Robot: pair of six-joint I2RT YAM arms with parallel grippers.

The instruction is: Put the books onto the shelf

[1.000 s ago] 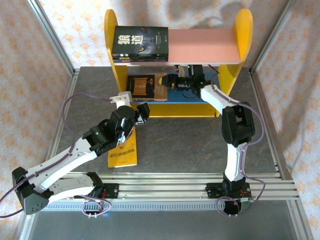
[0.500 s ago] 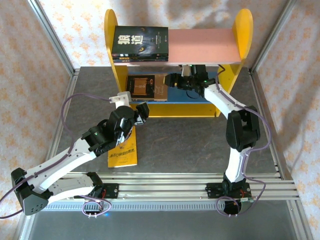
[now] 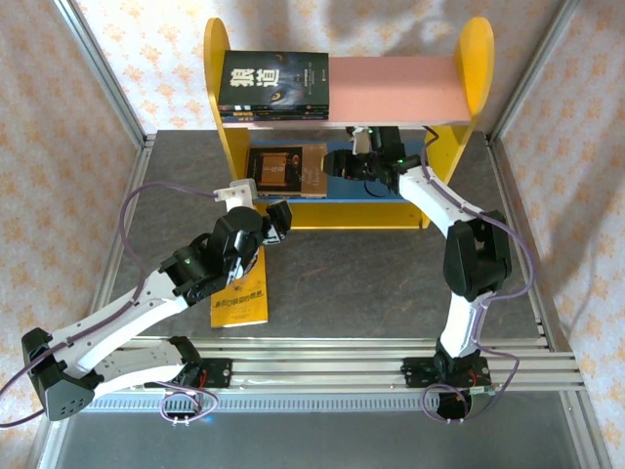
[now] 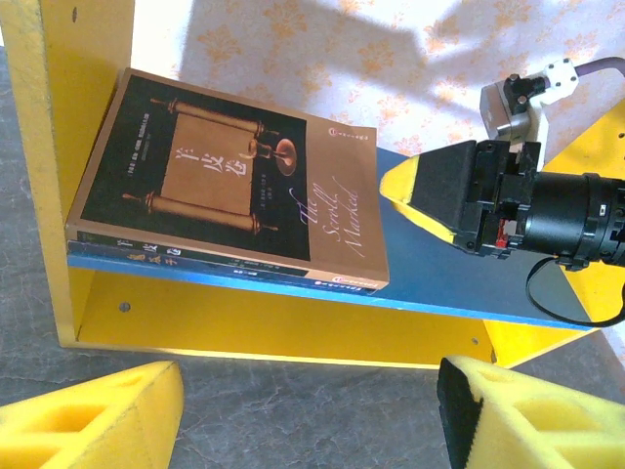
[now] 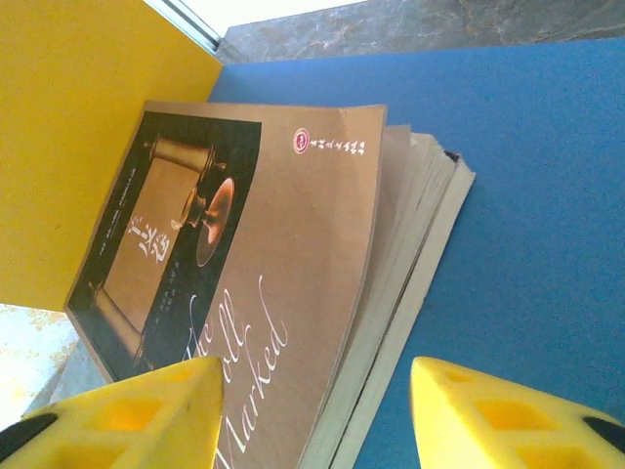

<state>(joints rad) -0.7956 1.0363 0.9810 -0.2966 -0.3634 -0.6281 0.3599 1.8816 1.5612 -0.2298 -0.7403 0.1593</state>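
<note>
Right gripper (image 5: 314,379), parted and empty, faces the brown paperback (image 5: 254,274) ahead on the blue shelf board (image 5: 547,195) (placement looks done); next, the open, empty left gripper (image 4: 311,386) must grasp the yellow paperback (image 3: 244,305) under its wrist.

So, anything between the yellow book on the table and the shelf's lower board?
No: the right claw sits over the blue lower board, beside the brown paperback stack on it. Nothing lies on the grey table between the yellow paperback and the yellow-sided shelf.

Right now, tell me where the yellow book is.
The yellow book lies flat on the table in the top view, left of centre, partly under the left arm and in front of the shelf.
</note>
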